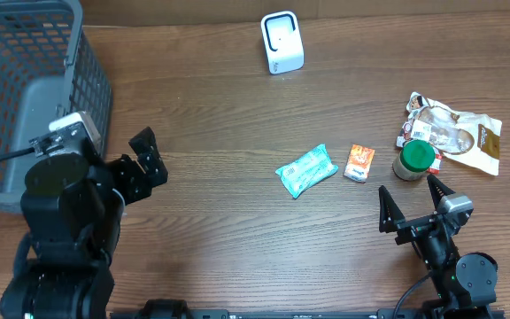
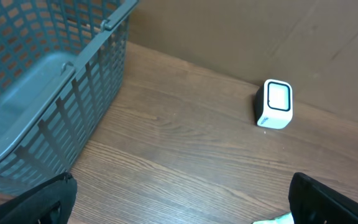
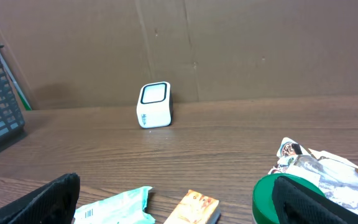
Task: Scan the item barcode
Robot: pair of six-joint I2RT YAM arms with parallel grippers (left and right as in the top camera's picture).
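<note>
The white barcode scanner stands upright at the back of the table, and it also shows as the scanner and the scanner in the wrist views. Loose items lie at the right: a teal packet, a small orange box, a green-lidded jar and crinkled snack bags. My left gripper hovers open beside the basket, holding nothing. My right gripper is open just in front of the jar, with the teal packet and orange box on the table ahead and to its left.
A grey mesh basket fills the back left corner, close to the left arm; its wall shows in the left wrist view. A brown cardboard wall backs the table behind the scanner.
</note>
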